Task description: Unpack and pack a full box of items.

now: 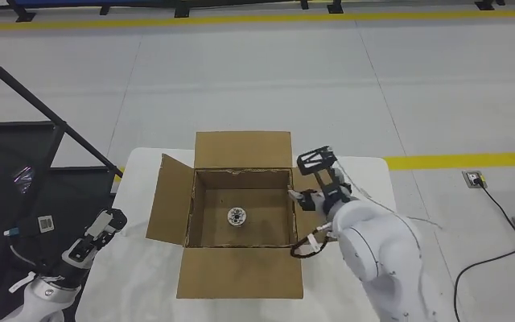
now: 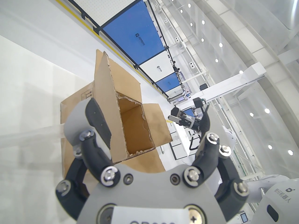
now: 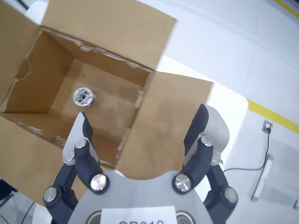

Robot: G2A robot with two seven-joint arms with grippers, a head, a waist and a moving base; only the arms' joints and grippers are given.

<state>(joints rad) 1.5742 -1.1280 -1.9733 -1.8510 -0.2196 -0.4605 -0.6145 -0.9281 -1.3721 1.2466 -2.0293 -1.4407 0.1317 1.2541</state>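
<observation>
Lying in the box [image 1: 241, 150], a round white item [image 1: 236, 216] bears dark markings.

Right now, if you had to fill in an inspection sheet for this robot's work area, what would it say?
Surface: white table, carrying the box.
Job's things: open cardboard box, flaps folded out; one small round white part on its bottom.
Clutter: nothing seen.
Grippers: left gripper open, apart from the box near the table's edge; right gripper open, at the box's rim.
Cables: black cable trailing from a socket.
Surroundings: pale floor with a yellow line.
</observation>
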